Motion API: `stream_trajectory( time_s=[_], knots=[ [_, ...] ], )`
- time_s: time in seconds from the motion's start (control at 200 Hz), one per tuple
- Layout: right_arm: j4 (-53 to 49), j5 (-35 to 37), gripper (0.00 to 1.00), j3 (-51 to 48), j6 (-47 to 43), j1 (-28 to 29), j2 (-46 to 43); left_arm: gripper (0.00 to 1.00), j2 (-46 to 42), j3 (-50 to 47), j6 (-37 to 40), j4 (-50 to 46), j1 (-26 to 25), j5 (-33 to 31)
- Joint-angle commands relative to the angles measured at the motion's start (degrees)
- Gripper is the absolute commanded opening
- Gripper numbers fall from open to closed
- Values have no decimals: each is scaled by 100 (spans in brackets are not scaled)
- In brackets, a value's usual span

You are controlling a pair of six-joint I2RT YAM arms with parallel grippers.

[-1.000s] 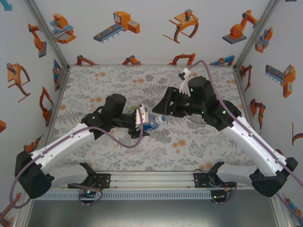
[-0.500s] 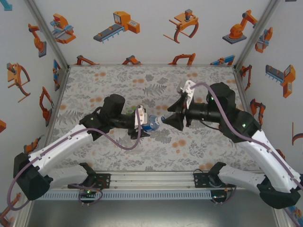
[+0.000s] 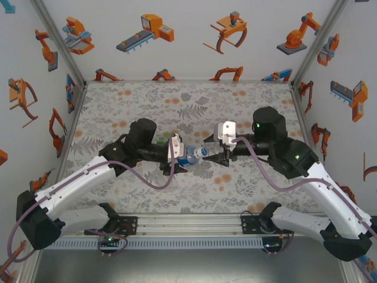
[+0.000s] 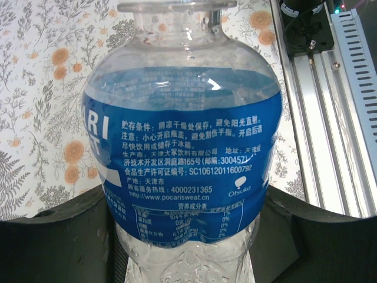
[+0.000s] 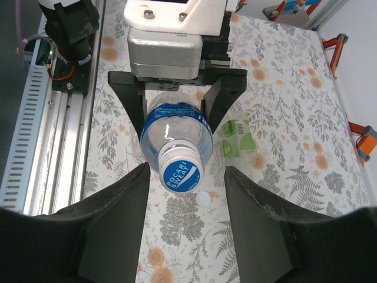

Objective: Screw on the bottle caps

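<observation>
The left gripper is clamped round the body of the clear plastic bottle with the blue label. It holds the bottle on its side, neck toward the right arm, seemingly to brace it against twisting. A round white screw cap with blue print sits on the bottle's neck. The right gripper straddles that cap with its fingers apart and a gap on each side, gripping nothing. A small plain white cap lies loose near the bottle's mouth, and a green-labelled clear bottle lies beside the bottle.
</observation>
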Motion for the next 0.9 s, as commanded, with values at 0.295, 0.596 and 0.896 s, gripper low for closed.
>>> stream_trajectory(
  time_s=[0.295,0.596,0.896],
  knots=[
    [-47,-207,44,-112,-219,9,91,0,18,292,66,-180,-44,269],
    [1,-316,24,-172,46,52,136,0,51,298,88,-186,-50,257],
    [622,949,1,-542,3716,94,151,0,168,348,171,-50,-53,224]
  ],
)
